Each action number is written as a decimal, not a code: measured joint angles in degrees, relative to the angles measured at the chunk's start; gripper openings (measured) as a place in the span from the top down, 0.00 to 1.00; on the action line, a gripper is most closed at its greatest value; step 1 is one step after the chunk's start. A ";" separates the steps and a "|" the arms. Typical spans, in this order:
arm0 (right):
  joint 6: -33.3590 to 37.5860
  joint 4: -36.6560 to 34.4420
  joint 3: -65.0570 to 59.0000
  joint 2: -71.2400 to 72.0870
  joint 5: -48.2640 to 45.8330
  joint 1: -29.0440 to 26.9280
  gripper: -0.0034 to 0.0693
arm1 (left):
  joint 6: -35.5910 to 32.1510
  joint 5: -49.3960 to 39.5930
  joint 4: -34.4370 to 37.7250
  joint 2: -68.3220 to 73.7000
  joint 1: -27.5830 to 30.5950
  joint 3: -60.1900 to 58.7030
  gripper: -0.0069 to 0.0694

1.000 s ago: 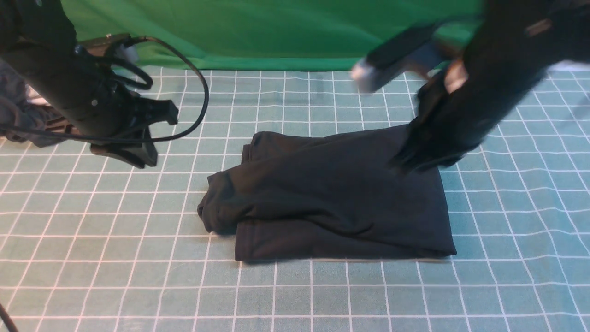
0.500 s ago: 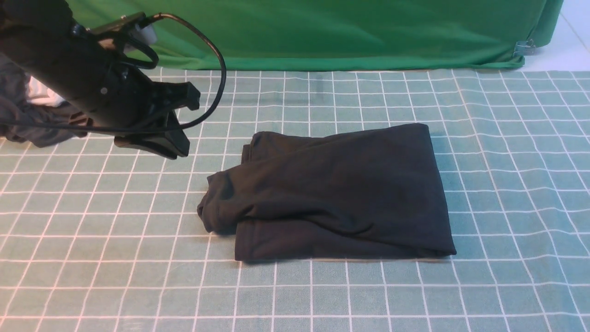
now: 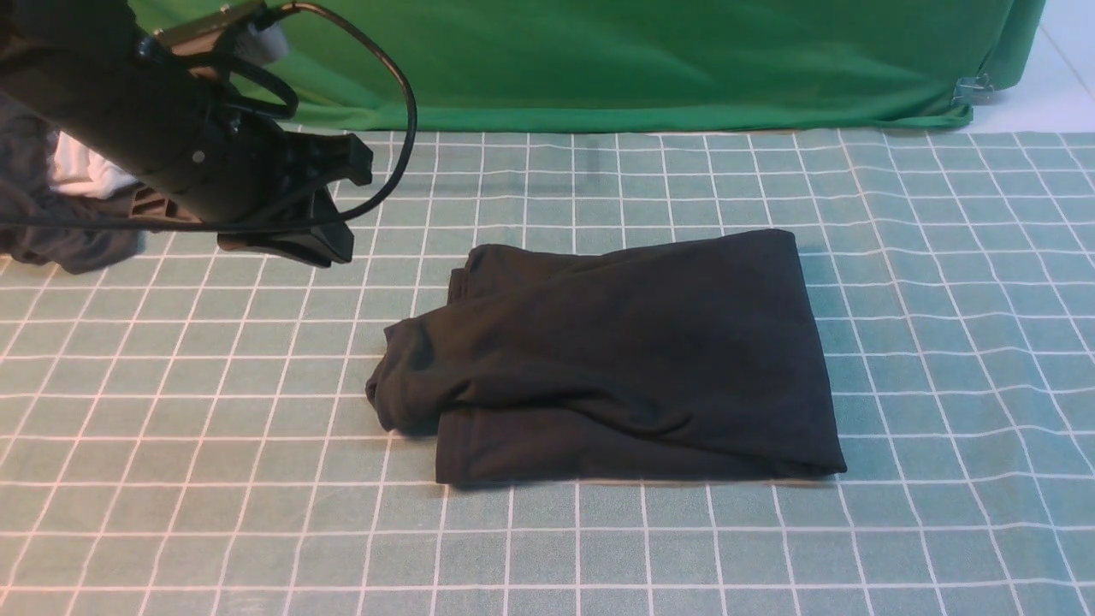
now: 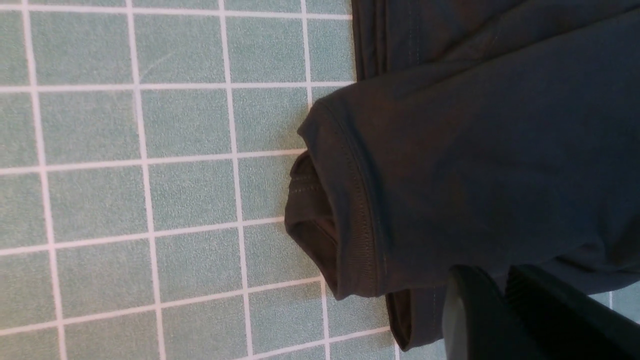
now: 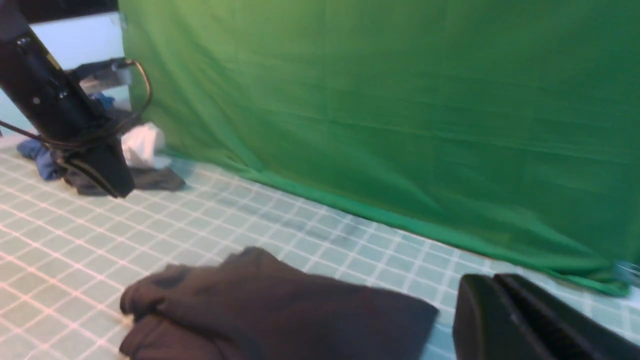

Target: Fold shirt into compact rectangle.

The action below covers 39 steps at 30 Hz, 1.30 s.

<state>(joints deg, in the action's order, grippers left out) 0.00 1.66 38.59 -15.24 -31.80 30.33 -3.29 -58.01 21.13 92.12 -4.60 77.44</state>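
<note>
The black shirt lies folded into a rough rectangle in the middle of the checked tablecloth, with a rolled, bunched end sticking out on its left side. No print shows on it. My left gripper hangs above the cloth to the far left of the shirt, apart from it, shut and holding nothing; the left wrist view shows its fingertips over the shirt's edge. My right gripper is out of the front view; its wrist view shows it shut and empty, raised beside the shirt.
A dark garment with a white cloth lies at the far left behind my left arm, with a blue cloth nearby. A green backdrop closes off the back, held by a metal clip at the right.
My right arm has lifted off the shirt's far right corner and left the front view. My left gripper has moved right and a little farther back. The shirt has not moved.
</note>
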 joint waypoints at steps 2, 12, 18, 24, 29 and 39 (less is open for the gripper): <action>-0.35 -0.01 -5.82 -0.25 8.85 0.00 0.92 | 0.00 0.00 0.85 0.00 0.00 -0.05 0.83; 6.00 -0.01 -13.30 -0.25 21.27 0.00 0.89 | 0.00 0.88 1.79 0.00 0.00 -0.05 0.83; 8.20 -0.01 -13.54 -0.25 19.00 0.00 0.87 | 0.00 0.88 1.79 0.00 0.00 -0.05 0.83; 8.20 -0.01 -13.54 -0.25 18.55 0.00 0.86 | 0.06 0.88 1.79 0.00 0.00 -0.05 0.83; 8.20 -0.01 -13.54 -0.25 18.49 0.00 0.85 | 0.06 1.04 1.79 0.00 0.00 -0.05 0.82; 8.20 -0.01 -13.54 -0.25 18.43 0.00 0.81 | 0.06 1.09 1.81 0.00 0.00 -0.05 0.81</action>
<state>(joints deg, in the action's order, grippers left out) 8.20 1.65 25.06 -15.49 -13.37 30.33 -3.23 -56.92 22.94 92.12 -4.60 77.39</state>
